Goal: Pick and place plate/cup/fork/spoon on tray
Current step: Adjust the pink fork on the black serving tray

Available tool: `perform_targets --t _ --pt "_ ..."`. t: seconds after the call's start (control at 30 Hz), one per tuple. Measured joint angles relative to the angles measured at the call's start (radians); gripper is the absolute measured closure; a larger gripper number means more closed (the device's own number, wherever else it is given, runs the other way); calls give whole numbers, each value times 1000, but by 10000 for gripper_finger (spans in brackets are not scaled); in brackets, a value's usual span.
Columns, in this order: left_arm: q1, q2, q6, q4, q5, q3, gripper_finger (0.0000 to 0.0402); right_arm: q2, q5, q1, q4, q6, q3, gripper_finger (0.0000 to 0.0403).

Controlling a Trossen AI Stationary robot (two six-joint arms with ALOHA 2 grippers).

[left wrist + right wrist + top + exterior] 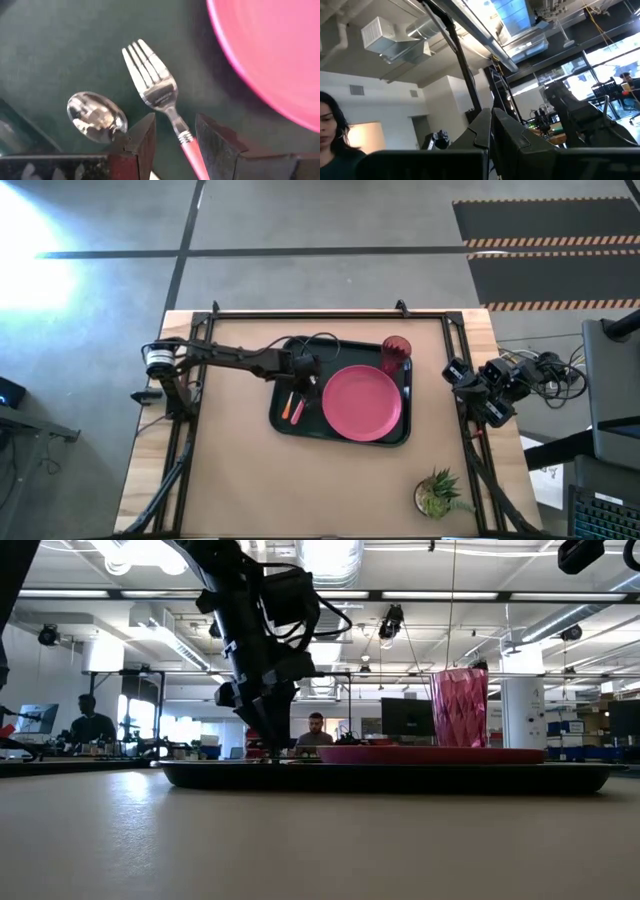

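Observation:
The dark green tray (pixel 282 420) lies mid-table. On it lie the pink-red plate (pixel 361 402), the dark-red cup (pixel 396 352) standing upright at the far right corner, and the fork (pixel 152 80) and spoon (pixel 95 115) side by side on the left part. My left gripper (pixel 175 137) is open, low over the tray and pointing down. Its fingers stand on either side of the fork's neck, where the pink-red handle (pixel 195 155) begins, without touching it. One finger hides the spoon's handle. My right gripper (pixel 491 131) is shut and empty, parked at the table's right edge (pixel 478 392).
A small potted green plant (pixel 437 493) stands near the table's front right corner. In the low view the tray's rim (pixel 380 775) and the cup (pixel 460 705) show, with people in the room behind. Bare table lies in front of the tray.

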Motion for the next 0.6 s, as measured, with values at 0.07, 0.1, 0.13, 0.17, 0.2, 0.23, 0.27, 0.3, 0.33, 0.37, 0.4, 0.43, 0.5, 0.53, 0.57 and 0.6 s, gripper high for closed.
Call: perform_targets --t 0.07,0.1,0.13,0.17,0.2,0.23,0.27,0.3,0.33,0.37,0.4,0.43,0.5,0.53,0.57,0.6 --pt "0 1 0 -1 -9 -1 279 0 0 0 0 0 0 394" --pt "0 1 0 0 -11 -1 279 0 0 0 0 0 0 394" --pt "0 1 1 -1 -13 1 279 0 0 0 0 0 0 394" --pt "0 1 1 1 -14 3 279 0 0 0 0 -1 0 394" --pt "0 1 1 8 -16 5 279 0 0 0 -1 -1 0 394" --pt "0 1 1 21 -17 5 279 0 0 0 -1 -2 0 394" --pt "-1 1 1 38 -17 5 279 0 0 0 0 -2 0 394" --pt "-1 1 1 61 -17 3 279 0 0 0 -1 -3 0 394" --pt "-1 1 1 77 -16 0 279 0 0 0 -1 -3 0 394" --pt "-1 1 1 80 -5 -1 279 0 0 0 0 -3 0 394" --pt "-1 1 1 82 10 -2 279 0 0 0 -1 -3 0 394" --pt "-1 1 1 90 13 -2 279 0 0 0 -1 -3 0 394" --pt "-1 1 1 97 15 -2 278 0 0 0 -1 -2 0 394" --pt "-1 1 1 96 16 -2 278 0 0 0 -1 -3 0 394" --pt "-1 1 1 96 16 -2 278 0 0 0 -1 -3 0 394" --pt "-1 1 1 96 16 -3 278 0 0 0 -1 -3 0 394"
